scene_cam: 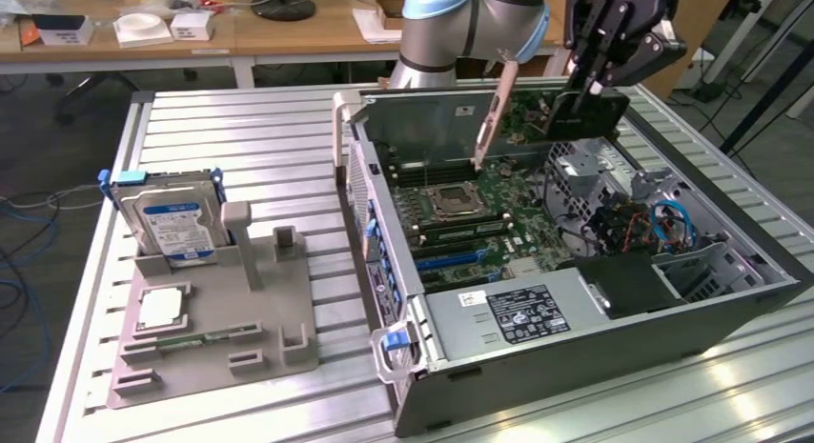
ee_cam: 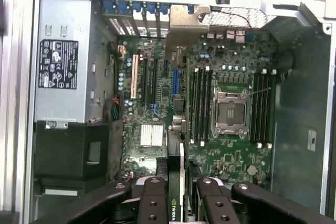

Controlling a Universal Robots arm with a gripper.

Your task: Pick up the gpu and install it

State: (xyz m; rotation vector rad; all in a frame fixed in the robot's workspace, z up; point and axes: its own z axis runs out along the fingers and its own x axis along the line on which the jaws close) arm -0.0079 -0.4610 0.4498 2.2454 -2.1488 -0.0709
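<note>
Above the open computer case (scene_cam: 598, 362) | my gripper (scene_cam: 594, 87) has its jaws partly closed, clamping the gpu (scene_cam: 566, 119) | I see gpu upright over the motherboard (ee_cam: 231, 161), not seated.

The outside camera is looking down at a slant from farther off at the whole computer case (scene_cam: 573, 357). The wrist camera is looking straight down, close, past the gripper (ee_cam: 181, 184) — both are seeing the motherboard (scene_cam: 509, 257) (ee_cam: 226, 161).

Above the case (scene_cam: 712, 305), gpu (scene_cam: 537, 125) in pincer (scene_cam: 588, 92); beside the case, hard drive (scene_cam: 172, 224) on stand (scene_cam: 270, 305).
</note>
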